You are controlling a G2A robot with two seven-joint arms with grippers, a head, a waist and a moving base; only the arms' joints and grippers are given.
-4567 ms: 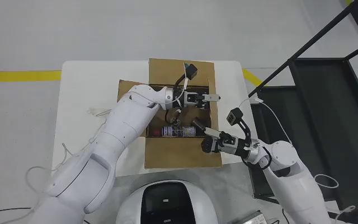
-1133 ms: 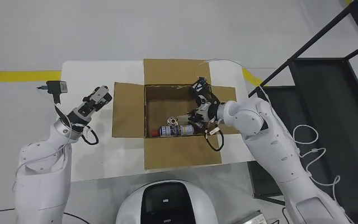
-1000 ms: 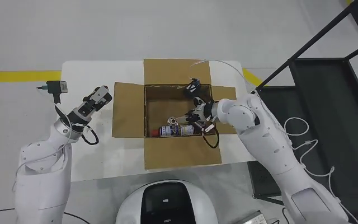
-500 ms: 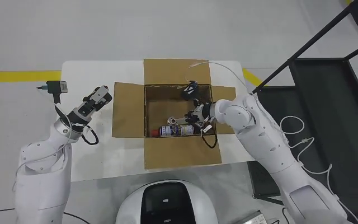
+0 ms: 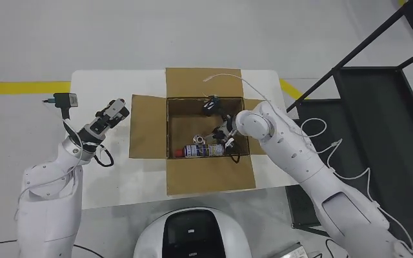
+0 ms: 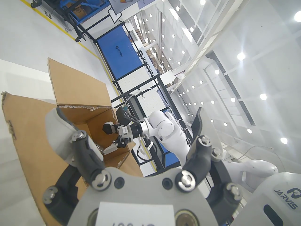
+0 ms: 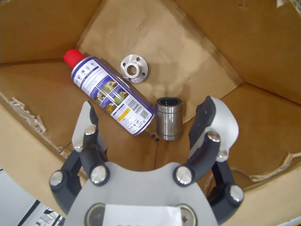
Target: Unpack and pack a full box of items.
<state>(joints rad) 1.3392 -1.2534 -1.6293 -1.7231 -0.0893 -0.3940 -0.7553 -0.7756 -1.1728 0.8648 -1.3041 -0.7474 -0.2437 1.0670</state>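
Unpacking, seemingly: right gripper (image 7: 148, 106), fingers (image 7: 211, 116) wide and empty, hangs in box (image 7: 164, 31) over metal sleeve (image 7: 168, 121); next, lower and close.

Glaring ceiling lamps (image 6: 241, 56) light the table (image 5: 103, 84) brightly and evenly; the box (image 5: 206, 177) is softly shadowed inside; wrist views bow at their edges.

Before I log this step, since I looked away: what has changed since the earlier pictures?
The left gripper swung from above the box's right edge to the table's left side, jaws open. The right gripper moved from the box's near right corner down into it, jaws open, holding nothing. Spray can, flange and metal sleeve stayed put.
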